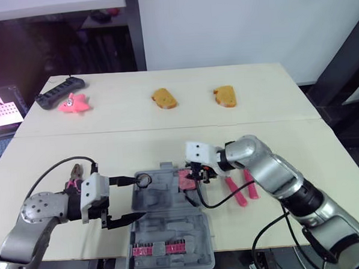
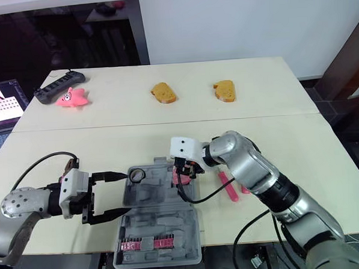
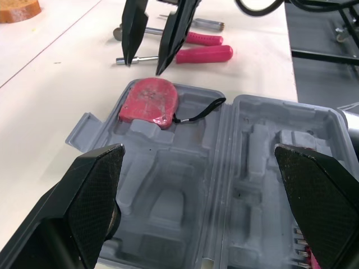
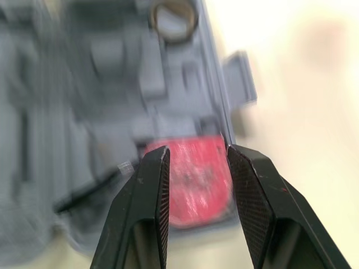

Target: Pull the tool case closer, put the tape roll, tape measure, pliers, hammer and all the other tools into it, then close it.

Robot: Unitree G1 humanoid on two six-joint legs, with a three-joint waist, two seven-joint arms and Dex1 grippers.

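The grey tool case (image 1: 166, 228) lies open at the table's front edge. A red tape measure (image 1: 186, 180) rests in the case's far right corner, and the tape roll (image 1: 143, 180) sits in its far left pocket. My right gripper (image 1: 197, 179) hovers open just above the tape measure (image 4: 193, 179), fingers apart and not touching it. My left gripper (image 1: 130, 198) is open wide at the case's left side. Pliers (image 1: 75, 174) lie behind the left wrist. Pink-handled tools (image 1: 239, 190) lie on the table right of the case.
Two bread pieces (image 1: 164, 98) (image 1: 224, 96) sit at the table's far side. A pink star toy (image 1: 74, 104) and a black bar (image 1: 58, 92) lie far left. A row of pink bits (image 1: 167, 248) fills the case's near half. The table's front edge runs beneath the case's near half.
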